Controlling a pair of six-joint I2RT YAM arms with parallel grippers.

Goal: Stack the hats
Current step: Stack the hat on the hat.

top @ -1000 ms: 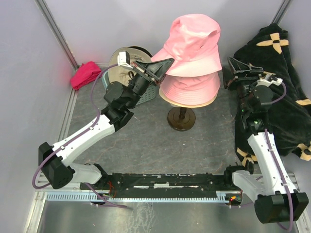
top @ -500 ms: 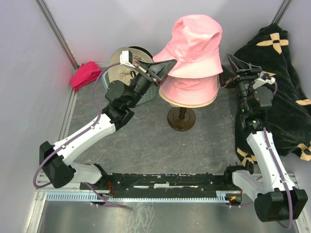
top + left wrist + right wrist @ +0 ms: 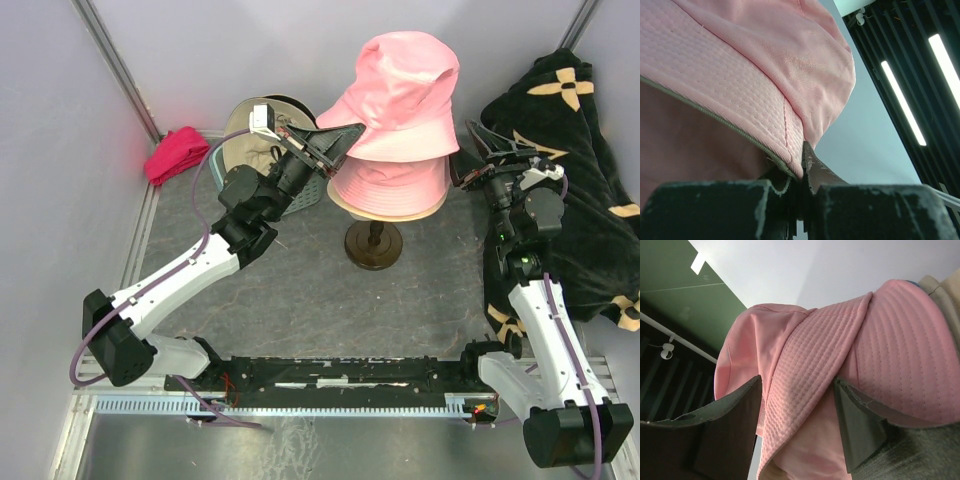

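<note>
Table (image 3: 300, 300): a grey surface seen from above, with pale walls behind and at both sides.
Black cloth (image 3: 590, 200): a large dark cloth with beige flower marks, heaped along the right side behind the right arm.
Left arm (image 3: 190, 270): white and black, it rises from its base at the near left and stretches diagonally up and to the right, wrist held high beside the hat stack.
Right arm (image 3: 545, 320): it stands nearly upright from its base at the near right, with the wrist bent left toward the stack.
Hat stack: the hats sit one over another on a stand with a dark round base (image 3: 373, 245), in the middle at the back of the table.
Top pink hat (image 3: 405, 80): tilted, crown leaning right, not seated flat on the hat below.
Lower pink hat (image 3: 390, 185): directly beneath, with a cream brim (image 3: 385, 212) showing under it.
Tan hat (image 3: 250, 140): behind the left arm, resting at a blue-grey container.
Magenta cloth (image 3: 175, 155): small, bunched against the left wall.
Left gripper (image 3: 345, 132): fingers pressed together on the left edge of the top pink hat's stitched brim, pinching it.
Right gripper (image 3: 470, 150): fingers spread apart, with the right side of that same brim lying between them, unpinched.
</note>
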